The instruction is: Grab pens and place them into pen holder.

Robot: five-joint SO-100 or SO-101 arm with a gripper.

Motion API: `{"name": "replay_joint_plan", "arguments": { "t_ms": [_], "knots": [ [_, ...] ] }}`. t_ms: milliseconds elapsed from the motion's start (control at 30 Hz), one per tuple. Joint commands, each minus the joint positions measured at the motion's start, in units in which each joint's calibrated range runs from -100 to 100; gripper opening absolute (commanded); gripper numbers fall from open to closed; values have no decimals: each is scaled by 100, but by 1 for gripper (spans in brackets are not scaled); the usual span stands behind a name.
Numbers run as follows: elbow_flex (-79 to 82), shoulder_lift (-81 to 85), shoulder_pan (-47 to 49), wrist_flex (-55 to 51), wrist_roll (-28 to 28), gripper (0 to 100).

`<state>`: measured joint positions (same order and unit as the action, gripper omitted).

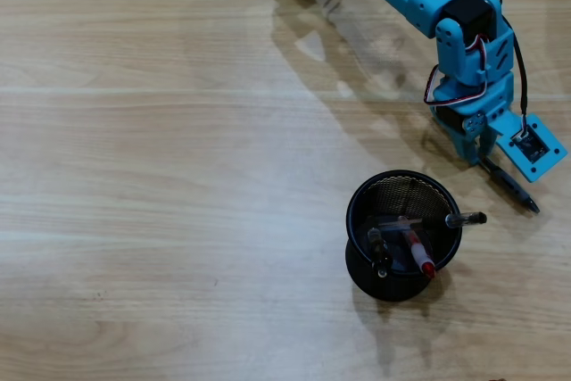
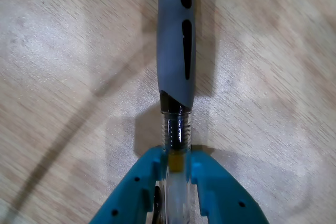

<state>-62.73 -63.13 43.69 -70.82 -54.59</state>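
So from the overhead view, going left to right: the pen holder [image 1: 403, 236] sits on the bench [image 1: 161, 176] with three pens already in it. There's a black-and-clear pen [image 1: 377, 248] at about 8 o'clock inside the cup, the red pen [image 1: 419, 254] near 5 o'clock, and a third clear pen [image 1: 459, 219] lying across with its dark tip poking over the rim at 3 o'clock. Up at roughly 1 o'clock from the holder is the end effector [image 1: 475, 151], and it's pinching the last pen [image 1: 510, 186], the one with the grey grip.

The wrist view backs that up: the two blue fingers [image 2: 137, 188] are pressed in on the clear barrel of the last pen, right by the yellow band [image 2: 177, 160], with the grey grip sticking out toward 12 o'clock. Can't tell whether the pen is just off the bench or lying on it.

My take on doing this bit well: lift clear first, then swing toward 7 o'clock until the low end is over the open part of the cup, away from that crosswise pen. Tilt it steeper before letting go, since a flat drop would probably just bridge the rim or roll off.
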Motion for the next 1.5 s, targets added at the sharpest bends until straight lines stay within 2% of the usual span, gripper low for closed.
{"name": "replay_joint_plan", "arguments": {
  "t_ms": [0, 500, 800, 1033, 1333, 1467],
  "knots": [
    [-215, 228, -103, -139, 30, 2],
    [-333, 3039, -1054, -1788, 569, 2],
    [-351, 3744, -1538, -1897, 867, 2],
    [-288, 4032, -1694, -776, 1014, 2],
    [-215, 4066, -1868, 1319, 1056, 2],
    [563, 4066, -1913, 2732, 993, 2]
  ]
}}
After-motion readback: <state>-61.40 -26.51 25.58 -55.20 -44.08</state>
